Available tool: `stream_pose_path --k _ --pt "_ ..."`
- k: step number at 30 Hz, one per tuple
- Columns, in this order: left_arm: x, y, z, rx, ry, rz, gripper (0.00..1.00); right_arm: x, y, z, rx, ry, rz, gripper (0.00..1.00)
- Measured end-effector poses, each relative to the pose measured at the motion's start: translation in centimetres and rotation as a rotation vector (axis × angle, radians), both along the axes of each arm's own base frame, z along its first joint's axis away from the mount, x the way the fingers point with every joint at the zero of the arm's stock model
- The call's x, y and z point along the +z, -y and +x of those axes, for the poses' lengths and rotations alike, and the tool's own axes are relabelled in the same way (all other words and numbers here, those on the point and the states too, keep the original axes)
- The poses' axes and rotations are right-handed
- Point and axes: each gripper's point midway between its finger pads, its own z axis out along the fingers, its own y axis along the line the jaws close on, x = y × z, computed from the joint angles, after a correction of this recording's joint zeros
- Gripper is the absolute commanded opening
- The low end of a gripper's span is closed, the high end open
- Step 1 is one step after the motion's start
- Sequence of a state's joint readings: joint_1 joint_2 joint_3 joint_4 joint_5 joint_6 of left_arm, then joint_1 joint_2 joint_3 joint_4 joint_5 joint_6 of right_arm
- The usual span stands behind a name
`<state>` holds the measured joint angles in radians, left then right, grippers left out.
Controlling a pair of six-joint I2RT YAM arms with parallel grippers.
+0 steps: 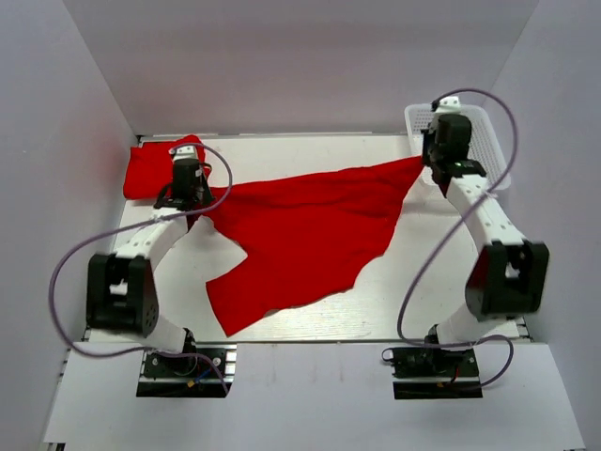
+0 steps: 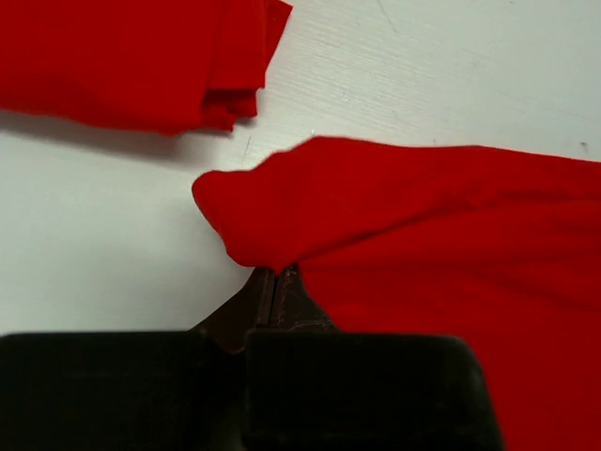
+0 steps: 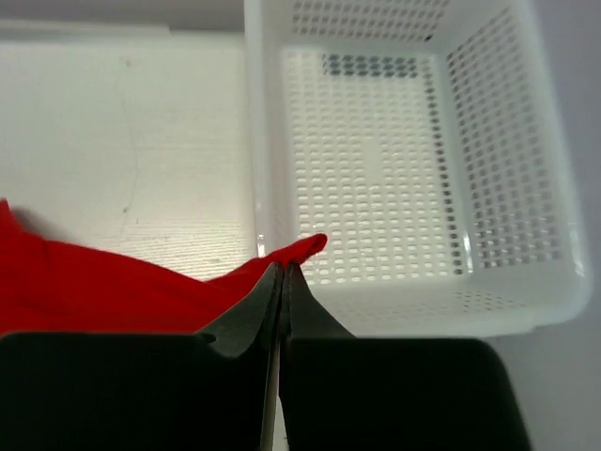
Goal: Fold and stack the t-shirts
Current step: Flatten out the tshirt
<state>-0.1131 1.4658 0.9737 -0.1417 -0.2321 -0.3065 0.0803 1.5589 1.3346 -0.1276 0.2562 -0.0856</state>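
A bright red t-shirt [image 1: 310, 235] is stretched across the middle of the table between both arms, its lower part sagging toward the near edge. My left gripper [image 1: 192, 209] is shut on its left end; in the left wrist view the cloth [image 2: 394, 216] bunches at the closed fingertips [image 2: 275, 272]. My right gripper [image 1: 427, 160] is shut on the shirt's right corner [image 3: 305, 247], beside the basket. A second t-shirt [image 1: 150, 169], folded, lies at the far left and shows as a folded stack [image 2: 131, 56] in the left wrist view.
A white mesh basket [image 1: 488, 141] stands at the far right corner, and its inside [image 3: 394, 160] holds nothing. Grey walls enclose the white table [image 1: 310, 160] on the left, back and right. Cables loop from both arms.
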Motion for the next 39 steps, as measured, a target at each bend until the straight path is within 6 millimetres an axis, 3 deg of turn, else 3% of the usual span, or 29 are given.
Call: stream_pose_path --k 2,8,11,15,16,17,19,20,22,23,28,32,35,39 --pt "-2.1 0.2 2.0 -0.003 -0.036 0.009 0.0 -2.7 -0.3 2.4 0.01 -0.066 0.001 0.0" --pt "-5.4 0.5 8.8 -0.001 -0.068 0.019 0.0 -6.3 -1.6 10.5 0.044 -0.092 0.014 0.0" --pt "-7.0 0.3 10.1 0.004 -0.095 0.023 0.0 -7.3 -2.1 13.1 0.062 -0.092 0.019 0.0" --pt "-8.3 -0.1 9.8 0.018 -0.146 0.023 0.0 -8.1 -2.7 15.0 0.085 -0.086 0.025 0.0" --pt "-8.4 -0.3 9.7 0.024 -0.154 0.021 0.07 -8.2 -2.8 15.3 0.09 -0.085 0.026 0.04" --pt "-8.3 -0.5 9.6 0.03 -0.16 0.019 0.45 -8.3 -2.9 15.4 0.093 -0.085 0.027 0.17" --pt "-8.2 -0.8 9.5 0.041 -0.174 0.01 0.83 -8.5 -3.0 15.3 0.101 -0.096 0.03 0.25" --pt "-8.2 -0.9 9.4 0.043 -0.182 0.006 1.0 -8.4 -3.2 15.3 0.106 -0.095 0.033 0.39" --pt "-8.0 -0.9 9.2 0.054 -0.199 -0.014 1.0 -8.1 -3.6 15.4 0.113 -0.09 0.043 0.61" --pt "-7.8 -1.0 9.1 0.061 -0.203 -0.02 1.0 -7.9 -3.8 15.4 0.115 -0.086 0.046 0.9" --pt "-5.9 -0.8 7.8 0.055 -0.224 -0.046 1.0 -6.5 -5.3 14.3 0.161 -0.098 0.04 0.9" --pt "-2.8 -0.4 6.8 0.029 -0.195 -0.063 1.0 -2.2 -8.3 12.3 0.25 -0.06 0.056 0.9" --pt "0.0 0.0 6.0 -0.004 -0.161 -0.058 1.0 1.3 -11.5 9.1 0.342 -0.03 0.094 0.9" --pt "2.8 1.9 5.7 -0.121 -0.107 -0.094 1.0 2.8 -15.7 3.3 0.456 -0.054 0.204 0.9"
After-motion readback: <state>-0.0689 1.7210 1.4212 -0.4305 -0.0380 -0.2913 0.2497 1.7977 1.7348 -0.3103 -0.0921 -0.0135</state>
